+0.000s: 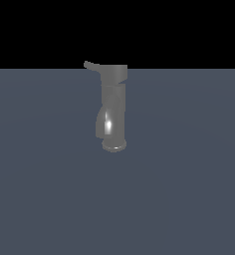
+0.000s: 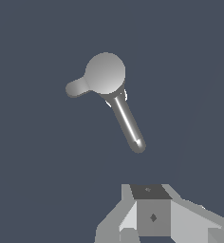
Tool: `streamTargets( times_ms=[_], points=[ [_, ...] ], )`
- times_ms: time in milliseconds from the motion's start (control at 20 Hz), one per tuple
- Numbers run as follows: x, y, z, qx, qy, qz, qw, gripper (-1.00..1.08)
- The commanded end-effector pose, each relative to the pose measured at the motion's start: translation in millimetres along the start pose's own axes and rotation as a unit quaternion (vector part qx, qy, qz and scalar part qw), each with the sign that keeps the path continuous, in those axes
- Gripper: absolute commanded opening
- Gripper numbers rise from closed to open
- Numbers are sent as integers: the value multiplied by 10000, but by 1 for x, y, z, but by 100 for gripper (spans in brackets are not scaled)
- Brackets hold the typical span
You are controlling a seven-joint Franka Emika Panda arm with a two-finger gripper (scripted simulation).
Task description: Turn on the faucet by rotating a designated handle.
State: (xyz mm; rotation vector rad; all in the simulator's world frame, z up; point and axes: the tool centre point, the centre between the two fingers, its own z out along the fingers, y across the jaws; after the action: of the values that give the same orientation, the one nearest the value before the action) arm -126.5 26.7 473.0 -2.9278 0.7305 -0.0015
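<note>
The faucet [image 1: 113,107] stands upright on the grey floor, with a flared base, a curved spout [image 1: 100,124] low on its front and a darker cap [image 1: 114,73]. The handle [image 1: 91,65] is a short rod sticking out of the cap toward the exterior view's left. In the wrist view I look down on the round cap [image 2: 105,73], with the handle [image 2: 76,88] as a short stub and the spout [image 2: 128,124] as a longer glossy rod. My gripper [image 2: 149,191] shows only in the wrist view, at the picture's edge, high above the faucet and touching nothing. Its jaws are not clear.
A flat dark grey-blue floor [image 1: 189,189] spreads all around the faucet. A black background lies behind it. No other objects show.
</note>
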Motion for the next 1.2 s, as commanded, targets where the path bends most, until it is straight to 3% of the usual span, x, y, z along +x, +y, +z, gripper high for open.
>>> streamTargets(
  times_ms=[0, 250, 550, 850, 1150],
  points=[
    [11, -7, 7, 3, -23, 329, 9995, -100],
    [32, -22, 21, -15, -57, 974, 9952, -100],
    [57, -39, 42, -61, -73, 1744, 9846, -100],
    [81, -55, 65, -128, -55, 2501, 9681, -100],
    [103, -71, 91, -207, 1, 3237, 9459, -100]
  ],
)
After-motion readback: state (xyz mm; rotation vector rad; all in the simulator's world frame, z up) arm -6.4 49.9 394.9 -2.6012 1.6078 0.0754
